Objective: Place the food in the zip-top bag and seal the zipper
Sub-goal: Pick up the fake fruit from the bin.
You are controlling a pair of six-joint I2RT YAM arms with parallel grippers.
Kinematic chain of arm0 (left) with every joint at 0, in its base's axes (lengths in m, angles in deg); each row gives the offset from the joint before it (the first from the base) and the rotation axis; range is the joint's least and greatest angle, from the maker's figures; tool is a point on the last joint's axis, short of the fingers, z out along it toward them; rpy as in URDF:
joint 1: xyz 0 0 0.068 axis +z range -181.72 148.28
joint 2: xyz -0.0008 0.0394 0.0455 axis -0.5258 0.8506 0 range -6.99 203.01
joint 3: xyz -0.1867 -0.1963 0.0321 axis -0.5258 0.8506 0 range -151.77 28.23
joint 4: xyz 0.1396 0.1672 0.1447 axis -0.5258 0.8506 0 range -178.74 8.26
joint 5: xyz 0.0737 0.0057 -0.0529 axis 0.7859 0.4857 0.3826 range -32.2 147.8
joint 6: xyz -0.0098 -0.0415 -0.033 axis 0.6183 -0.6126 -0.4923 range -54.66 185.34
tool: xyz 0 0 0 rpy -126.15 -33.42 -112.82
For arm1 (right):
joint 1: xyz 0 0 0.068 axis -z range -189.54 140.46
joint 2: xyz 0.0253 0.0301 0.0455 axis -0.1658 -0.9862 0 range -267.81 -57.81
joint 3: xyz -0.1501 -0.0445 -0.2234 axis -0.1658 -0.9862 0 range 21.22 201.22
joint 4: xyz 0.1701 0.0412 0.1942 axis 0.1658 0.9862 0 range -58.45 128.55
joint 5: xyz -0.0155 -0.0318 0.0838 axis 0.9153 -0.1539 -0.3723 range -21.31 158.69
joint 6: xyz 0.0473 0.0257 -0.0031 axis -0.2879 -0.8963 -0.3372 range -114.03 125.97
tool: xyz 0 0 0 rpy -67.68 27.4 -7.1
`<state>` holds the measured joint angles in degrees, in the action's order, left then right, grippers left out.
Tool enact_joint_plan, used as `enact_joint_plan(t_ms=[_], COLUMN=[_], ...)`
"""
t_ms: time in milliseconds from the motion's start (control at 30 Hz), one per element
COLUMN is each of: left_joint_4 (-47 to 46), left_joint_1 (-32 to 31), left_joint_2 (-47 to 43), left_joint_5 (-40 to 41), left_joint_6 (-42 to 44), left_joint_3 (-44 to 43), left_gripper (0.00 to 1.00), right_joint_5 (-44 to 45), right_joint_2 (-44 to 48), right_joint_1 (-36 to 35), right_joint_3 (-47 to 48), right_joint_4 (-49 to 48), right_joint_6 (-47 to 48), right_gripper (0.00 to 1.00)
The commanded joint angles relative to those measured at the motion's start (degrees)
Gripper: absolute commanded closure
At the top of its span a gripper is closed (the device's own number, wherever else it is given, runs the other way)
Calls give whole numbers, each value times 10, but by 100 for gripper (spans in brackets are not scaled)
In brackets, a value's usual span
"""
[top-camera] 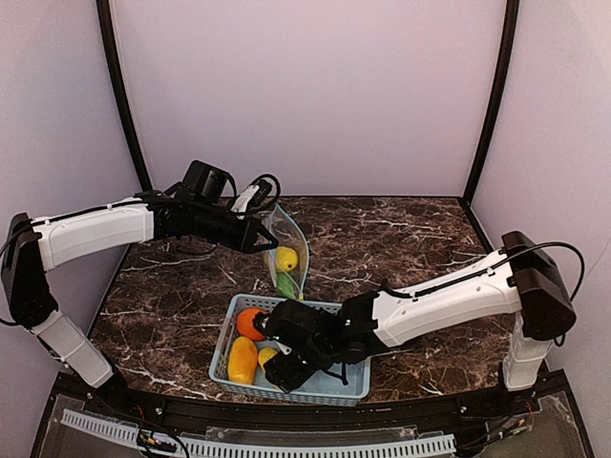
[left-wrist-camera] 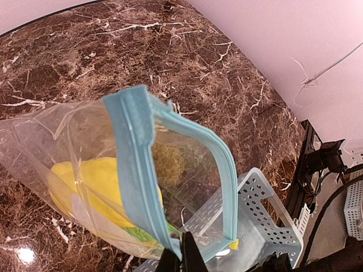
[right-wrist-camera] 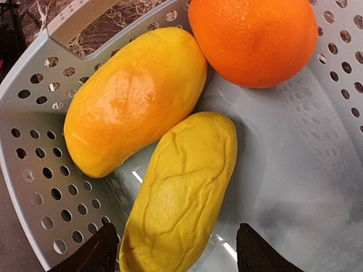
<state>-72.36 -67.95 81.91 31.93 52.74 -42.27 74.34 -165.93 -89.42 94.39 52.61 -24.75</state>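
The clear zip-top bag [top-camera: 289,250] hangs open above the table, and my left gripper [left-wrist-camera: 182,256] [top-camera: 260,236] is shut on its light blue zipper [left-wrist-camera: 133,164] at the mouth edge. Inside it lie a yellow fruit [left-wrist-camera: 91,181] [top-camera: 286,258] and the green pod [left-wrist-camera: 139,233] [top-camera: 286,284]. My right gripper [right-wrist-camera: 176,252] [top-camera: 284,361] is open, low in the basket. Its fingers [right-wrist-camera: 93,255] stand on either side of the near end of a wrinkled yellow fruit [right-wrist-camera: 181,192] [top-camera: 266,355]. Beside that lie a smooth yellow-orange fruit [right-wrist-camera: 133,99] [top-camera: 242,360] and the round orange [right-wrist-camera: 255,39] [top-camera: 250,322].
The light blue perforated basket [top-camera: 334,386] [right-wrist-camera: 34,141] [left-wrist-camera: 266,209] stands at the table's near edge, just below the bag's mouth. The dark marble table [top-camera: 401,239] is walled by pale panels on three sides. The right arm reaches across the basket's right half.
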Motion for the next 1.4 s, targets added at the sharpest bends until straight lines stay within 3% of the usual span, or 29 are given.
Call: enact_joint_plan(t_ms=[0,233,500,867,1367], left_joint_4=[-1,-2,-1,-2,-1], left_joint_1=[1,1,1,1,2], left_joint_2=[-21,-21,-21,-20,-19], left_joint_5=[1,0,1,1,3], left_joint_6=[3,2,2,2,1], left_joint_3=[-9,-9,-8,-8,-9], left_gripper=[99,99,99,99,99], right_joint_5=[0,-1,60,64,69], right_joint_2=[-23,-43,-38,-18,9], right_joint_1=[-6,-6,-1,10,9], right_joint_3=[24,36,38,5,-13], right_joint_4=[18,28,84,85,72], right_joint_6=[0,-5,-51,-63,-60], right_gripper=[33,34,42,41,59])
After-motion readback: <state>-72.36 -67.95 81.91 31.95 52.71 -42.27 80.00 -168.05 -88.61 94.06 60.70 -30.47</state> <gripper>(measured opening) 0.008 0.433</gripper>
